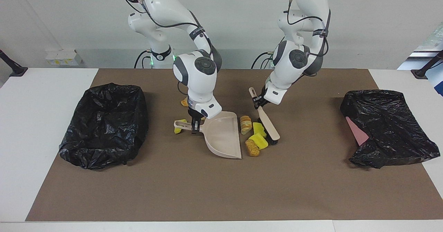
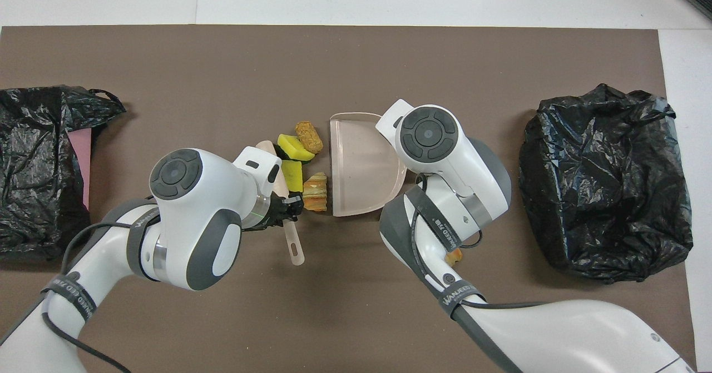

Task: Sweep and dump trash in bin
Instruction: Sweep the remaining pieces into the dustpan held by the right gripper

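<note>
Four pieces of trash (image 1: 254, 135) lie bunched between the brush (image 1: 268, 124) and the dustpan (image 1: 223, 135) mouth; one clumsy stroke could flick them past the lip, or nudge the pan aside. The left pincer (image 1: 259, 102) pinches the brush handle, the right pincer (image 1: 195, 123) the pan handle. Stray bits (image 1: 180, 125) near the pan's handle, toward the robots, risk being missed. A lined bin (image 1: 104, 124) waits at the right arm's end of the surface (image 1: 221, 190), and a second bag (image 1: 387, 128) at the left arm's end.
</note>
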### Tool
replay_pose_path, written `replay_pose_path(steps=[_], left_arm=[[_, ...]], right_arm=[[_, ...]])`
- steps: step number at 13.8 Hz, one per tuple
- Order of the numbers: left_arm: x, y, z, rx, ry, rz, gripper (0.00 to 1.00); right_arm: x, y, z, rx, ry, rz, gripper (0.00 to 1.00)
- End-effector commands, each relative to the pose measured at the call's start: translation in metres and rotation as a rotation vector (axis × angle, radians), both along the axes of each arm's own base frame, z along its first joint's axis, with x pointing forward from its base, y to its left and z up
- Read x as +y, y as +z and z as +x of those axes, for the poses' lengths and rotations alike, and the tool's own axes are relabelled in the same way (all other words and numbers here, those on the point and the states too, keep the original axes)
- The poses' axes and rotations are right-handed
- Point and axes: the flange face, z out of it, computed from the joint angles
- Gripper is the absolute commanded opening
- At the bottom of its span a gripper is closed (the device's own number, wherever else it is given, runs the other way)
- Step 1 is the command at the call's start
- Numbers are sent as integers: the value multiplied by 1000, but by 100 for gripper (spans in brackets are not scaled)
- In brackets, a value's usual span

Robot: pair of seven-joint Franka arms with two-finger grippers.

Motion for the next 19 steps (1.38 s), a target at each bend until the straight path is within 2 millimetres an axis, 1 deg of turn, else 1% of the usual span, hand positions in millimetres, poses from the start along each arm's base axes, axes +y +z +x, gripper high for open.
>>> replay_pose_path(steps=[1, 2, 3, 6, 7, 8, 9, 10, 11, 13, 14, 16, 17, 18, 19], left_arm=[[-39, 3, -14, -41, -90, -30, 0], [-54, -1, -21, -49, -116, -36, 0], [-65, 0, -26, -60, -133, -42, 0], [-104, 9, -46, -121, -199, -73, 0], [-116, 17, -50, -128, -216, -85, 0], [-127, 31, -49, -134, -226, -101, 0], [-126, 38, -45, -125, -224, -103, 0], [-120, 41, -42, -114, -222, -96, 0], [-108, 47, -34, -104, -205, -88, 0], [-75, 55, -6, -77, -158, -66, 0], [-62, 57, 7, -71, -146, -53, 0], [-27, 55, 31, -103, -130, -22, 0], [-11, 51, 41, -104, -136, -22, 0], [1, 47, 48, -105, -147, -24, 0], [11, 36, 56, -98, -152, -24, 0]], right_arm=[[-3, 3, -2, -19, 9, 8, 0], [-3, 2, -3, -17, 11, 7, 0], [-2, 2, -4, -15, 12, 6, 0], [-2, 2, -4, -15, 12, 6, 0], [-2, 2, -4, -17, 12, 7, 0], [-2, 2, -4, -17, 12, 7, 0], [-1, 2, -4, -16, 14, 7, 0], [-1, 1, -4, -13, 13, 7, 0], [-3, 1, -4, -14, 11, 6, 0], [-3, 1, -4, -13, 10, 7, 0], [-4, 1, -4, -13, 9, 5, 0], [-5, 1, -3, -14, 8, 6, 0], [-4, 0, -4, -12, 9, 5, 0], [-5, 0, -3, -12, 8, 5, 0], [-4, 0, -4, -12, 9, 5, 0]])
